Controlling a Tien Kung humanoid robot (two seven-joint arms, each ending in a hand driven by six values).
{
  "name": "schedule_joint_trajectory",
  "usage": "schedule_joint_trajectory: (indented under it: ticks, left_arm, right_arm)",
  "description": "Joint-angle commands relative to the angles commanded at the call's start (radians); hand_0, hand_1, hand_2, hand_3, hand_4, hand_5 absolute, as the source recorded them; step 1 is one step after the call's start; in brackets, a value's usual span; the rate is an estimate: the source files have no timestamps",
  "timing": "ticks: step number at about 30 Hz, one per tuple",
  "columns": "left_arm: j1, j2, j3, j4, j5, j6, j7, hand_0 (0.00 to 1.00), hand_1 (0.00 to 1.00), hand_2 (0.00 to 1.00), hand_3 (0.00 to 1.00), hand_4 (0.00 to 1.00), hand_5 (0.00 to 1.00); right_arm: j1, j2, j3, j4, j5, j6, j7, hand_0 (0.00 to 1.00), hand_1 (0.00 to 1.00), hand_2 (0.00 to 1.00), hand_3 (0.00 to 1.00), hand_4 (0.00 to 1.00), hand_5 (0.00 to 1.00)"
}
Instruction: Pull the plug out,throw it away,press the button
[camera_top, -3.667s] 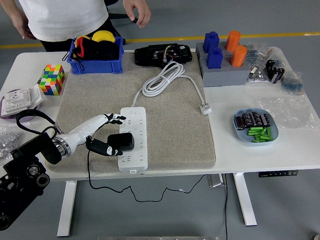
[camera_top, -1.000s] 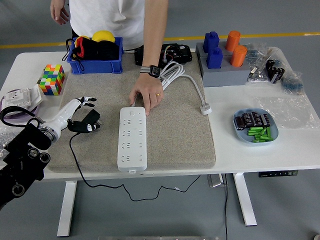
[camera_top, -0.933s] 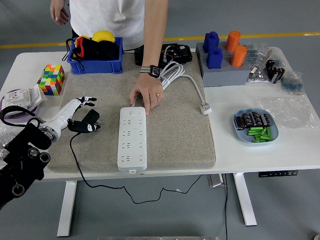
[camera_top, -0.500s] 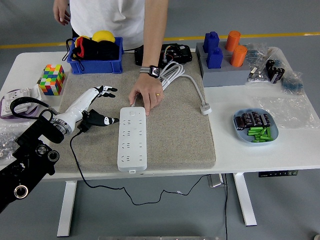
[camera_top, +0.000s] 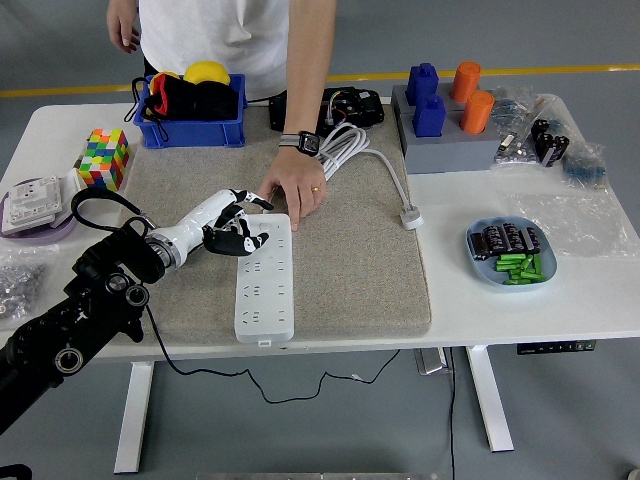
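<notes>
1. The left hand (camera_top: 232, 222) sits at the top left corner of the white power strip (camera_top: 266, 280), fingers loosely curled with dark tips over the strip's upper end; it looks empty, though I can't fully tell what the palm hides.
2. The strip's long axis runs twelve to six o'clock on the grey mat (camera_top: 340, 250), so the button, which I judge sits at the twelve o'clock end, lies toward three o'clock from the fingertips, just beside them.
3. The person's hand (camera_top: 293, 195) steadies that same end from twelve o'clock, very near the robot's fingers.
4. The plug is no longer in the strip, and I can't pick it out; a thin black cable (camera_top: 165, 340) trails off the table's near edge.
5. The right arm is out of view, so the left is the only candidate for the press.
</notes>
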Motion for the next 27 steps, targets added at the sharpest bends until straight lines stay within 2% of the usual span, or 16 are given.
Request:
schedule_joint_trajectory:
  ticks: [4, 5, 8, 10, 11, 27]
  left_arm:
    - [-0.010, -0.010, 0.002, 0.013, -0.004, -0.018, 0.040, 0.027, 0.059, 0.151, 0.738, 0.373, 0.002]
    - [-0.013, -0.012, 0.003, 0.017, -0.003, -0.020, 0.049, 0.029, 0.053, 0.147, 0.727, 0.297, 0.002]
    - [-0.020, -0.018, 0.005, 0.032, 0.005, -0.024, 0.067, 0.029, 0.053, 0.147, 0.727, 0.297, 0.002]
    - [-0.024, -0.019, 0.006, 0.039, 0.006, -0.024, 0.072, 0.029, 0.053, 0.147, 0.727, 0.297, 0.002]
    - [-0.027, -0.020, 0.009, 0.043, 0.004, -0.024, 0.074, 0.029, 0.051, 0.147, 0.728, 0.262, 0.002]
    - [-0.056, -0.030, 0.048, 0.089, 0.001, -0.036, 0.101, 0.029, 0.046, 0.146, 0.727, 0.251, 0.002]
  right_arm:
    - [0.001, -0.001, -0.003, 0.001, 0.001, 0.001, 0.000, 0.728, 0.679, 0.660, 0.640, 0.742, 0.596]
    - [0.001, -0.002, -0.004, 0.001, 0.002, 0.000, 0.000, 0.728, 0.679, 0.660, 0.639, 0.742, 0.596]
    - [0.002, -0.003, -0.008, 0.001, 0.003, 0.001, 0.000, 0.728, 0.679, 0.660, 0.639, 0.742, 0.596]
    - [0.003, -0.004, -0.010, 0.001, 0.003, 0.001, 0.000, 0.728, 0.679, 0.660, 0.639, 0.742, 0.596]
    - [0.003, -0.004, -0.010, 0.001, 0.003, 0.001, 0.000, 0.728, 0.679, 0.660, 0.629, 0.742, 0.595]
    - [0.004, -0.010, -0.023, 0.002, 0.009, 0.000, 0.001, 0.728, 0.679, 0.660, 0.625, 0.742, 0.595]
